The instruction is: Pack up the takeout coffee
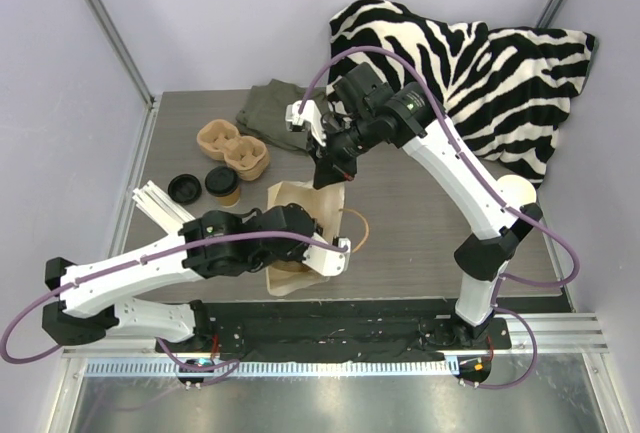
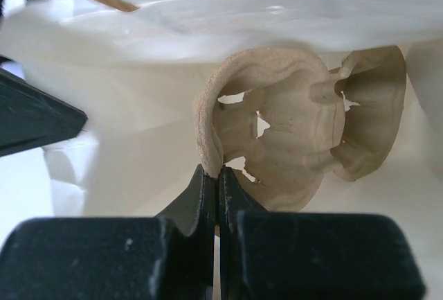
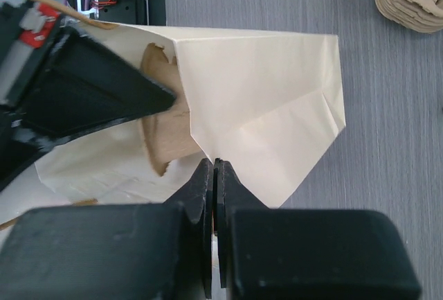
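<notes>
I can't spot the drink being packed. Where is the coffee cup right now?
In the top view, the coffee cup stands on the table left of the paper bag, beside a loose black lid and nearer than the cardboard cup trays.

White left arm [image 1: 130, 271] and right arm [image 1: 462, 171], black joints, black gripper fingers [image 3: 201, 196], looping purple cables [image 1: 370, 49]

grey wood-grain table [image 1: 420, 243]. a cream paper bag [image 1: 292, 200] lies under the right claw [image 1: 323, 180], which pinches its edge. left of the claw: a stack of pulp cup carriers [image 1: 233, 148], a lidded kraft coffee cup [image 1: 222, 183], a loose black lid [image 1: 184, 189], white strips [image 1: 160, 205]. beyond the claw, olive cloth [image 1: 268, 108]; to its right, zebra-striped cloth [image 1: 480, 63].
</notes>
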Available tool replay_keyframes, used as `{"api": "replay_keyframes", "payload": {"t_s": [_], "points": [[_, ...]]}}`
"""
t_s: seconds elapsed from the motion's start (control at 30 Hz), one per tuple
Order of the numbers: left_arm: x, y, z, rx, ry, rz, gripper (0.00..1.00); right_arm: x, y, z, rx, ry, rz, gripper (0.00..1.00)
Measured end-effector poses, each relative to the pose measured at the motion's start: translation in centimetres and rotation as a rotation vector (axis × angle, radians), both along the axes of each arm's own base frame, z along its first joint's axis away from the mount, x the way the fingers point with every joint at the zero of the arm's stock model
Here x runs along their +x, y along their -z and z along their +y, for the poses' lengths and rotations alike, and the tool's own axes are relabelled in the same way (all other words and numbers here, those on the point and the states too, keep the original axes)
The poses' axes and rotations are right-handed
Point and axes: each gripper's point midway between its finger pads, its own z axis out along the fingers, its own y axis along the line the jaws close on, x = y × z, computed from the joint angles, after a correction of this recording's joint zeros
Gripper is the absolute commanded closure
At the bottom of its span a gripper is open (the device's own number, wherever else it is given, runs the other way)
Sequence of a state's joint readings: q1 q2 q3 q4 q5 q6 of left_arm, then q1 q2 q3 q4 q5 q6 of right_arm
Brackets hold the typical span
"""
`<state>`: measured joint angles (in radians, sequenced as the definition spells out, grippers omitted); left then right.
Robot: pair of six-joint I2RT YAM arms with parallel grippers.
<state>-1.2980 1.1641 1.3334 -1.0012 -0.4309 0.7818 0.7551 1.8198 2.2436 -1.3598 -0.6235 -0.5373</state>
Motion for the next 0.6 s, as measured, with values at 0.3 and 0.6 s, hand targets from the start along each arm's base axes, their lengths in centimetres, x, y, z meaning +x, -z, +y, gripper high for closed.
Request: {"api": "replay_keyframes", "payload": {"t_s": [0.3, 0.6], "points": [[1.6, 1.4, 1.0, -0.057, -0.092, 0.011, 0.99, -0.3, 0.7, 0.1, -0.007, -0.009, 0.031, 0.99], [1.9, 3.2, 1.0, -0.053, -0.06, 0.018, 0.96, -0.8, 1.1, 0.2, -0.004, -0.025, 0.059, 0.99]]}}
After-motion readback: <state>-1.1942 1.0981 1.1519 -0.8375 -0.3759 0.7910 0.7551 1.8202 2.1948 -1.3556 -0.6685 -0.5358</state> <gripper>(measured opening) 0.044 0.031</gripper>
